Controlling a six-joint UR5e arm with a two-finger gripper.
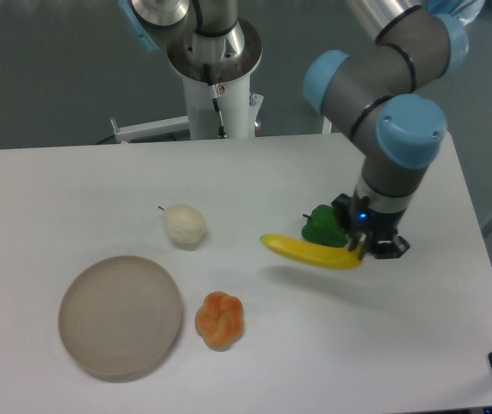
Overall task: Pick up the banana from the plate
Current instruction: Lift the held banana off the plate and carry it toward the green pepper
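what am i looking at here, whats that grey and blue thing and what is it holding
That grey and blue thing is a robot arm, jointed like a human arm, bolted to a post behind a white table. One fixed camera looks down on it from the front and above. At the arm's tip is a gripper, a two-fingered clamp, and it is shut on one end of a yellow banana, holding it in the air above the table. On the table lie an empty tan plate, a lumpy orange fruit, a pale round fruit, and a green pepper partly hidden behind the banana.
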